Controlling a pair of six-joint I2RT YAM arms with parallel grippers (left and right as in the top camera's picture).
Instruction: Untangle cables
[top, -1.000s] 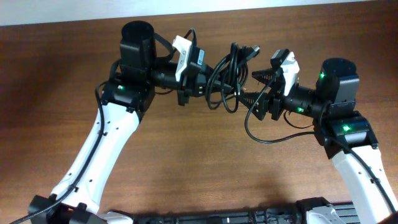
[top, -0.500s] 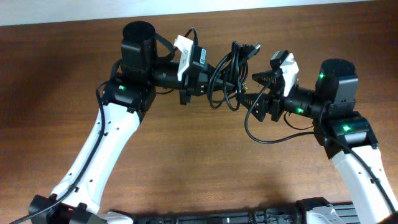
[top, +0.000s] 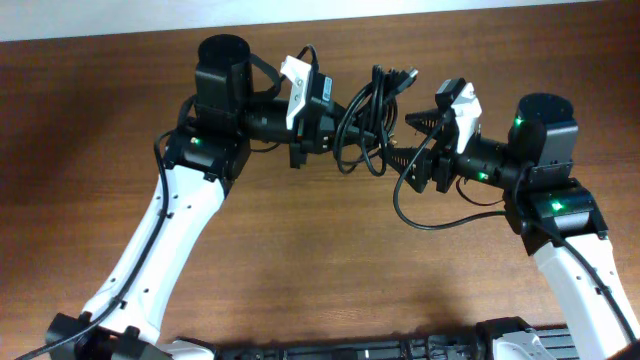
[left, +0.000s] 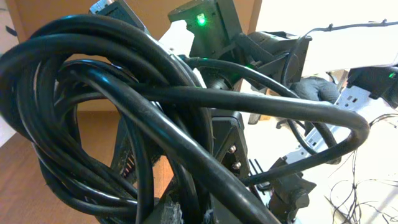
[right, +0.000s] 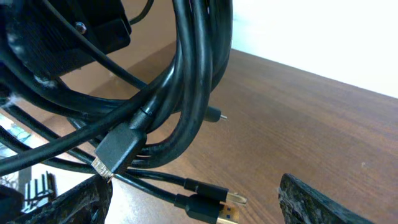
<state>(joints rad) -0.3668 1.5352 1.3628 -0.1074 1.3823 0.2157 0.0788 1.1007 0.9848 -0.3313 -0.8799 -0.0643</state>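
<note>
- Overhead: the tangled bundle of thin black cables (top: 368, 120) hung in the air above the brown wooden table (top: 300, 260), near its far edge. The left gripper (top: 338, 130) was pinched tight on the bundle's left side. The right gripper (top: 405, 142), spread wide, faced it from the right, both arms bent inward.
- Left wrist: looped cables (left: 124, 124) crowded the left and middle of the view.
- Right wrist: the cables (right: 186, 81) dangled just ahead of the spread fingers (right: 62, 202), with bare tabletop beyond.

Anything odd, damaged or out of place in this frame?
Nothing looks damaged or spilled. The cables form one knotted bundle gripped by the left claw, with several plugs dangling loose. The right claw stands open beside the bundle, holding nothing.
</note>
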